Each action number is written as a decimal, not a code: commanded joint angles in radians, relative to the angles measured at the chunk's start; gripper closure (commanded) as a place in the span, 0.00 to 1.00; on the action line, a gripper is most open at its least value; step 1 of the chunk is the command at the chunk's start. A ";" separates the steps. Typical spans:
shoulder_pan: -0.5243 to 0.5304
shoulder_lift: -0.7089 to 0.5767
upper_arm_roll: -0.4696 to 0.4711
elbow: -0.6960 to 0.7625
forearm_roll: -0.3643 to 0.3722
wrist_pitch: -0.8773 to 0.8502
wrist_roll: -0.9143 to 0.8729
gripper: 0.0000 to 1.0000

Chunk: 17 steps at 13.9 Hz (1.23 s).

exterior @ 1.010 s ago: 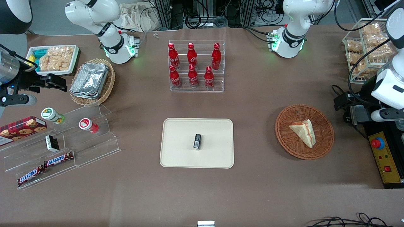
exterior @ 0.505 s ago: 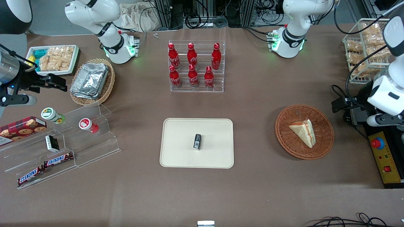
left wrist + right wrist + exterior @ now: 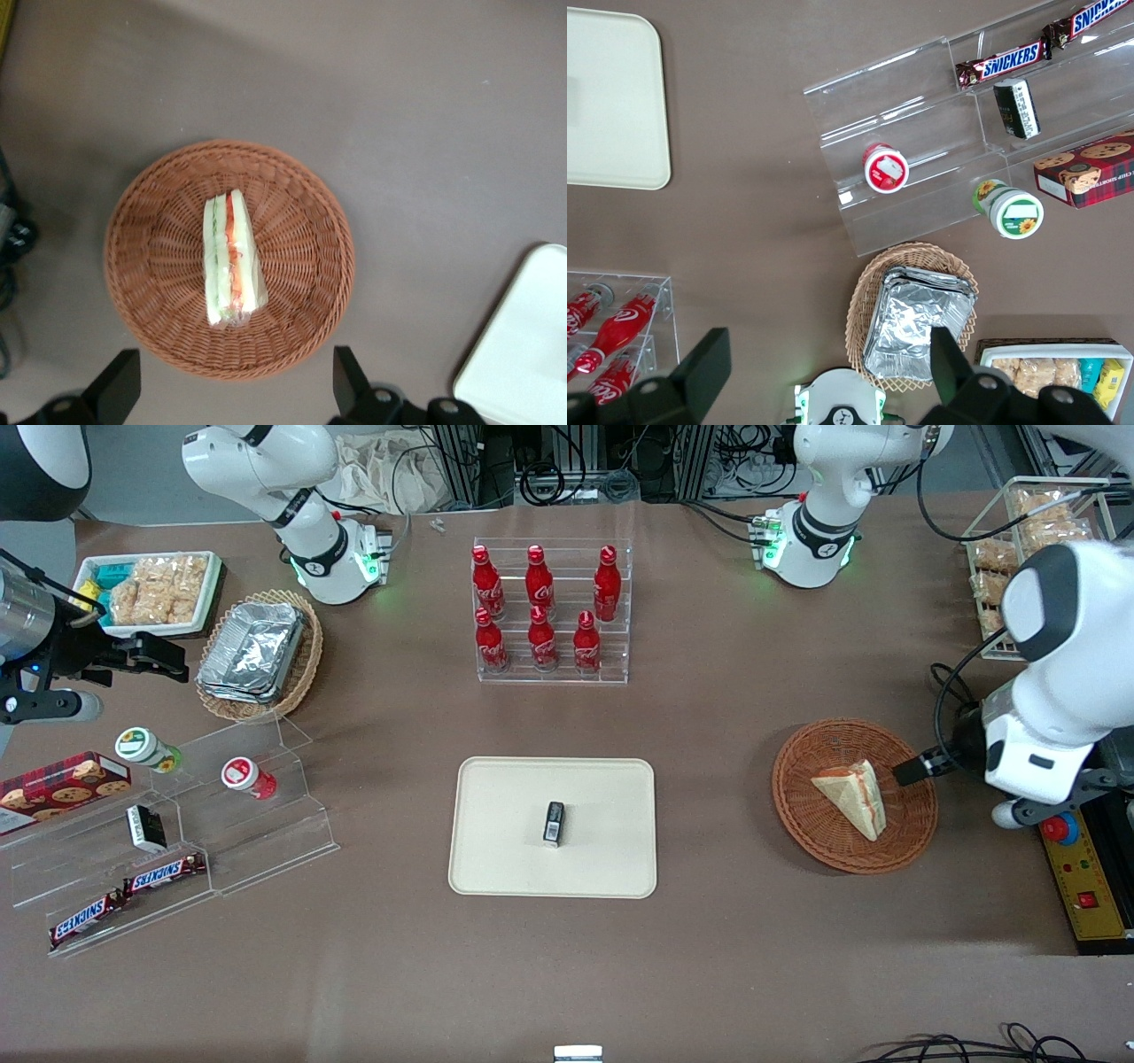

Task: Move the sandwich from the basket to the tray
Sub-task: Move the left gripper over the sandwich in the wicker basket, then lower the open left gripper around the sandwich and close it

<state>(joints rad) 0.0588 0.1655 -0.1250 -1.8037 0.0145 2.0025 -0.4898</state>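
The sandwich [image 3: 850, 797], a pale wedge with red and green filling stripes, lies in the round reddish-brown wicker basket [image 3: 802, 819]. My left gripper [image 3: 920, 767] hangs above the basket's rim at the working arm's end, apart from the sandwich. In the left wrist view its two black fingers [image 3: 351, 381] stand wide apart and empty, the gripper [image 3: 235, 390] over the basket's [image 3: 306, 323] edge, the sandwich [image 3: 232, 258] just ahead of it. The cream-beige tray [image 3: 500, 859] lies at the table's middle; its corner shows in the left wrist view [image 3: 523, 354].
A small black box [image 3: 554, 822] stands on the tray. A clear rack of red bottles [image 3: 551, 611] is farther from the camera. A control box with a red button [image 3: 1076, 868] lies beside the basket. Stepped acrylic shelves with snacks [image 3: 177, 824] lie toward the parked arm's end.
The left arm has come down; its gripper now hangs over the basket's rim. The sandwich and the tray have not moved.
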 commanded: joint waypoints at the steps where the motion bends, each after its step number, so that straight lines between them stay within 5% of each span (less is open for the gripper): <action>1: 0.003 -0.024 0.011 -0.155 0.039 0.155 -0.100 0.02; 7: 0.030 -0.017 0.030 -0.393 0.042 0.419 -0.196 0.02; 17: 0.046 0.092 0.036 -0.405 0.041 0.504 -0.288 0.02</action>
<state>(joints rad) 0.1090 0.2550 -0.0854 -2.1962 0.0367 2.4797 -0.7217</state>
